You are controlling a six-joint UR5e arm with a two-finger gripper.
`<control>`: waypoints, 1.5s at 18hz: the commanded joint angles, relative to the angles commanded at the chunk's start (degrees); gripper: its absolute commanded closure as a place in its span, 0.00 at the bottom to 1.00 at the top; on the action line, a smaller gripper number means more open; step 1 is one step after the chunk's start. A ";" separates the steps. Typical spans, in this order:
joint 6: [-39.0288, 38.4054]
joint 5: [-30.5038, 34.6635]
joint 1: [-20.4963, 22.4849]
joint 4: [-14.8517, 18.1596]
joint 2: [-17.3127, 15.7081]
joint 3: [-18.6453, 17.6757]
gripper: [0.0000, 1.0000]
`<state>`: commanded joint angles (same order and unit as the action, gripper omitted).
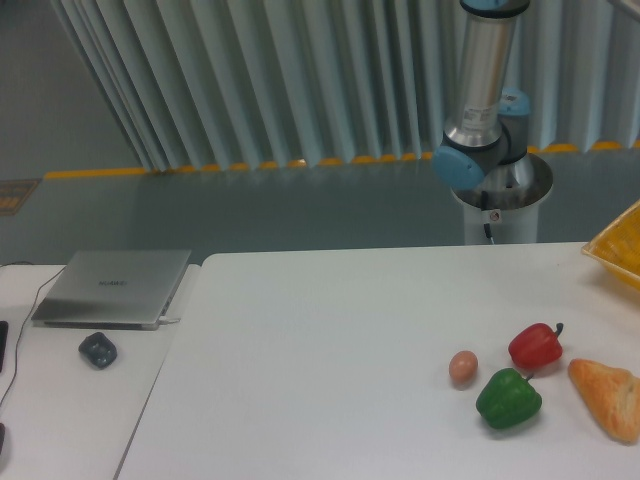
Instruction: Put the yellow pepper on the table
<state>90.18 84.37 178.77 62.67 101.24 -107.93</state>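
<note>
The yellow pepper does not show in this view. The gripper is out of view; only the arm's silver upper link and blue joint rise from the pedestal behind the table. The large white table fills the lower frame. On its right part lie a red bell pepper, a green bell pepper, a small brown egg and an orange-brown bread loaf.
A yellow basket's corner juts in at the right edge over the table. A smaller white surface on the left bears a grey laptop, a dark mouse and a cable.
</note>
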 joint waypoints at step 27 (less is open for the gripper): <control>-6.56 2.02 -15.54 11.34 -5.53 10.28 0.36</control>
<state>83.62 86.40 163.23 74.01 95.72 -97.65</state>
